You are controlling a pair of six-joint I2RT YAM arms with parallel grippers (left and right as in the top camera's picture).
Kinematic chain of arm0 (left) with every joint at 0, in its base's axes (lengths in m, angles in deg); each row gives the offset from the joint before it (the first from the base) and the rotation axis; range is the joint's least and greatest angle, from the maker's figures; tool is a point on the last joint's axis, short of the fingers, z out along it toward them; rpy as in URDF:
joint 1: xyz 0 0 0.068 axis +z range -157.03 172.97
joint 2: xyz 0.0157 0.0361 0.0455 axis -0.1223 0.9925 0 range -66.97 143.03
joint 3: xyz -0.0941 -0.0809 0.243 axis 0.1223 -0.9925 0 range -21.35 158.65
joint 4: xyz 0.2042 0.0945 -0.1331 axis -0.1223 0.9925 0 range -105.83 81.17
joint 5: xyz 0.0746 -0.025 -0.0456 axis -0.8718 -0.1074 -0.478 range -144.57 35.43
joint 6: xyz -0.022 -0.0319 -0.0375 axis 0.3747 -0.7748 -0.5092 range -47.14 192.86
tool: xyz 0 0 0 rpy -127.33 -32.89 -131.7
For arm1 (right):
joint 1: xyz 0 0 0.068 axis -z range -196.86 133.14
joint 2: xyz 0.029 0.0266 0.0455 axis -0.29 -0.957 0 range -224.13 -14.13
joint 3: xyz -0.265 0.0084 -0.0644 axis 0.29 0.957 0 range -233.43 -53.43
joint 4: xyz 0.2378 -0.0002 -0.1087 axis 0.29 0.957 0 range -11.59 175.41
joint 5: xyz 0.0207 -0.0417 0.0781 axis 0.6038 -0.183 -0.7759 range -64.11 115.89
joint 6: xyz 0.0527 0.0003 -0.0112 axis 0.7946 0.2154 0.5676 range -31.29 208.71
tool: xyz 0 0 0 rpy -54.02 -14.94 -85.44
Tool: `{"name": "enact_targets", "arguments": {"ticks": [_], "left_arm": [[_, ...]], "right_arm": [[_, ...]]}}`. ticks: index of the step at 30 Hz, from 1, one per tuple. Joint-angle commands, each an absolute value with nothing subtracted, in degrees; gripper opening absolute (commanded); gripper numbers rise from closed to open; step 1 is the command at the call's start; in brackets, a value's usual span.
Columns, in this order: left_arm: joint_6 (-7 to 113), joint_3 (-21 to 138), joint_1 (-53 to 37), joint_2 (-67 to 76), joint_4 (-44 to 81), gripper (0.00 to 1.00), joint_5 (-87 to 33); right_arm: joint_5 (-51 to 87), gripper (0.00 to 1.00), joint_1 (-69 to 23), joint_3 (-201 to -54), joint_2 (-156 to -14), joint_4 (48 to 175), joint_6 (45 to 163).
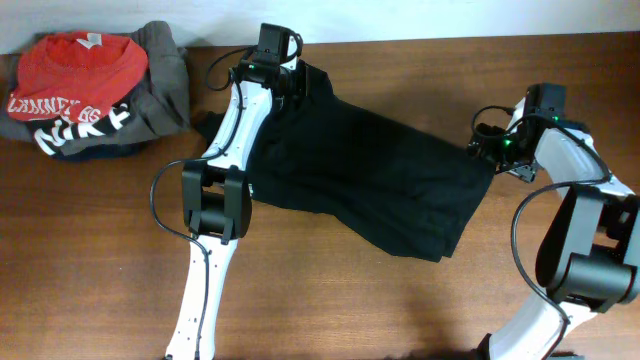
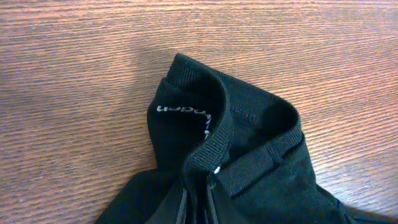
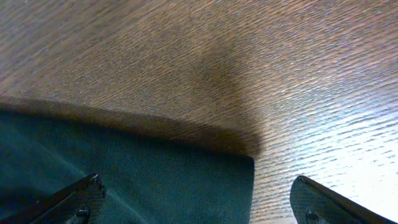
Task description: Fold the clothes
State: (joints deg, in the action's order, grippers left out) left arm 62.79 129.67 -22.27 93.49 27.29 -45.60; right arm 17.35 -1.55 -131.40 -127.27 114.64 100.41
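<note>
The left claw (image 1: 288,82) is seen pinched narrow on the collar (image 2: 249,124) of the black clothes (image 1: 380,180). These are spread on the table (image 1: 100,260) from it to the right claw (image 3: 196,182), set wide astride a hem corner (image 3: 239,168). Soft, light and limp, the cloth is judged best taken by edges and corners.

Evenly lit overhead; right wrist view soft, glare on table (image 3: 354,134)
</note>
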Motion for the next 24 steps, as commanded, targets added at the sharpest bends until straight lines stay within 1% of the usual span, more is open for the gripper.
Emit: {"name": "enact_targets", "arguments": {"ticks": [1, 24], "left_arm": [[63.12, 130.21, -21.88, 93.73, 27.42, 0.11, -45.75], [63.12, 130.19, -21.88, 93.76, 28.05, 0.11, -44.92]], "right_arm": [[16.83, 0.99, -1.96, -131.32, -128.91, 113.75, 99.93], [16.48, 0.98, -3.71, -131.32, -132.26, 111.43, 102.29]]}}
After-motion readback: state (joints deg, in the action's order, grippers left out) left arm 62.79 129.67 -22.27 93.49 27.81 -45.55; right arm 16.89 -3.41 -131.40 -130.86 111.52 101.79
